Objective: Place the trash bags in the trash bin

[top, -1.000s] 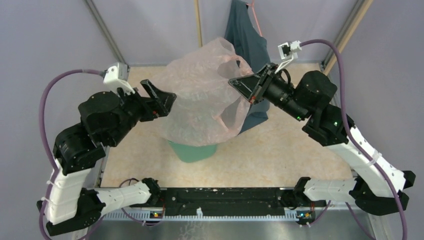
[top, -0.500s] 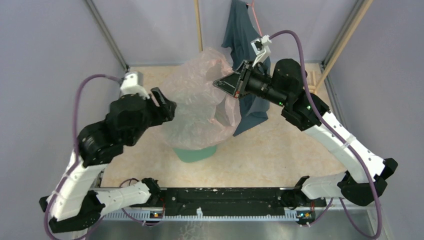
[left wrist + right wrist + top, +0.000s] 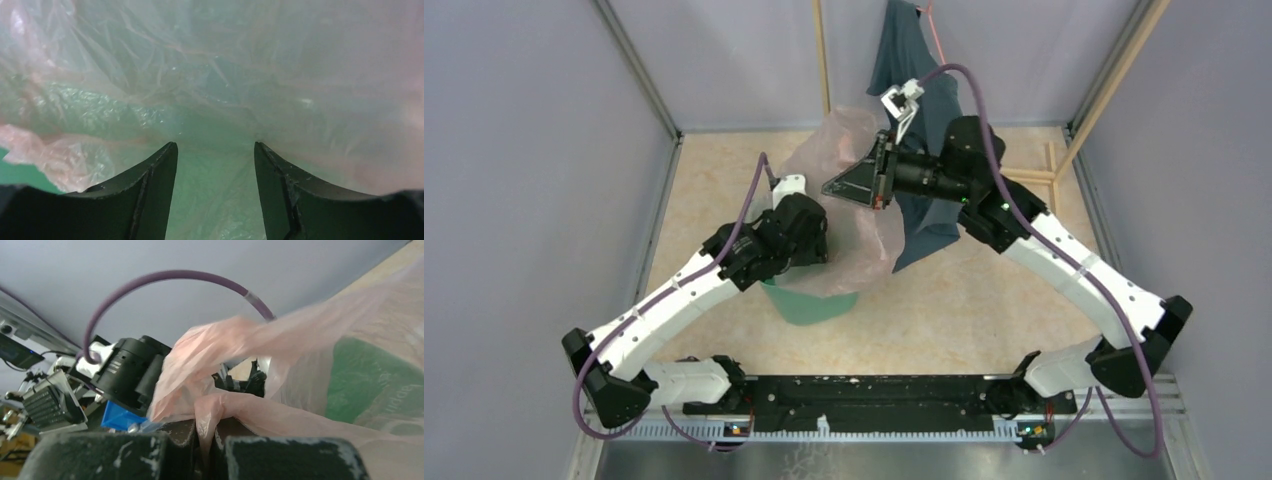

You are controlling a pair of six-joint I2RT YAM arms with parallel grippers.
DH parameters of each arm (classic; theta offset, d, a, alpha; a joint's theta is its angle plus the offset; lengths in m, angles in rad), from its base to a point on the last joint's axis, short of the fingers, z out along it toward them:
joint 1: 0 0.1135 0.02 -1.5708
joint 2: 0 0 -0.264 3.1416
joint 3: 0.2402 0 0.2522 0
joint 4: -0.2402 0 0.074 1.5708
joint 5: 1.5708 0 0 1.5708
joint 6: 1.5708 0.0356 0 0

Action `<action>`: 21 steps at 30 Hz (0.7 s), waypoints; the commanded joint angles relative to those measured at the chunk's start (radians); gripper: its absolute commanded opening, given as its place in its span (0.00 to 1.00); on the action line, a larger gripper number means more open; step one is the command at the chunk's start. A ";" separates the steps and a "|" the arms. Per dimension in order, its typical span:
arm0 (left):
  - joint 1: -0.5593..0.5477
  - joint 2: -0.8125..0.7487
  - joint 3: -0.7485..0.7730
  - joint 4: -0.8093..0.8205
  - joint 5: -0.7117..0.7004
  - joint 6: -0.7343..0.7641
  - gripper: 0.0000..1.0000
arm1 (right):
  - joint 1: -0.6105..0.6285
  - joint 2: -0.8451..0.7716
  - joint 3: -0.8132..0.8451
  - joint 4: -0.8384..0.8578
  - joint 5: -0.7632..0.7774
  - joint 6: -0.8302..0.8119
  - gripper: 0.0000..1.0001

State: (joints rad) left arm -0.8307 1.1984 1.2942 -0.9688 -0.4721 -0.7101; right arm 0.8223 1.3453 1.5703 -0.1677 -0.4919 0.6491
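Our left arm point(image 3: 686, 293) runs from its base at the near left corner in a long, low diagonal toward the trash bin point(image 3: 809, 305). Its wrist tips down over the rim and its end is buried in the trash bag point(image 3: 849, 235). Our right arm point(image 3: 1064, 270) climbs higher from the near right corner, with its forearm lying roughly level and pointing left. That sets the right fingers point(image 3: 852, 186) at the bag's far upper edge.

The bag drapes over the bin and covers the rim and mouth, so only the bin's near wall shows green below the film. The bin stands on the counter point(image 3: 984, 320), and a dark teal-grey garment point(image 3: 924, 100) hangs behind the right wrist.

From above we cannot see the left fingers point(image 3: 162, 170) at all. The left wrist view shows them standing well apart and gripping nothing. Wrinkled pink film fills the space ahead of and between them, tinted green by the bin behind it. We cannot tell whether the film touches them.

The right wrist view shows what the top view leaves unclear. The right fingers are pressed together with a fold of the film pinched between them. The bag stretches away to the right with the bin showing through it. Beyond it are the left arm's black wrist joint and a looping purple cable point(image 3: 175, 277).
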 commanded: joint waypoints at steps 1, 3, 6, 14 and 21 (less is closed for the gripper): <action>0.008 -0.048 -0.079 0.139 0.063 0.003 0.66 | -0.003 0.060 -0.062 0.104 -0.109 -0.015 0.00; 0.008 -0.079 -0.079 0.107 0.061 -0.022 0.66 | -0.003 0.059 -0.081 0.126 -0.119 -0.010 0.00; 0.007 -0.165 -0.069 0.072 0.057 -0.011 0.67 | -0.003 0.058 -0.078 0.117 -0.129 -0.029 0.00; 0.008 -0.299 0.103 -0.009 0.126 0.073 0.90 | 0.006 0.098 -0.029 0.137 -0.174 -0.019 0.00; 0.007 -0.225 0.354 -0.016 0.120 0.075 0.98 | 0.102 0.126 0.064 0.047 -0.303 -0.177 0.00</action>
State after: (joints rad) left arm -0.8253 0.9039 1.5150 -1.0050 -0.3996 -0.6518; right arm 0.8635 1.4746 1.5372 -0.0956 -0.6926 0.5991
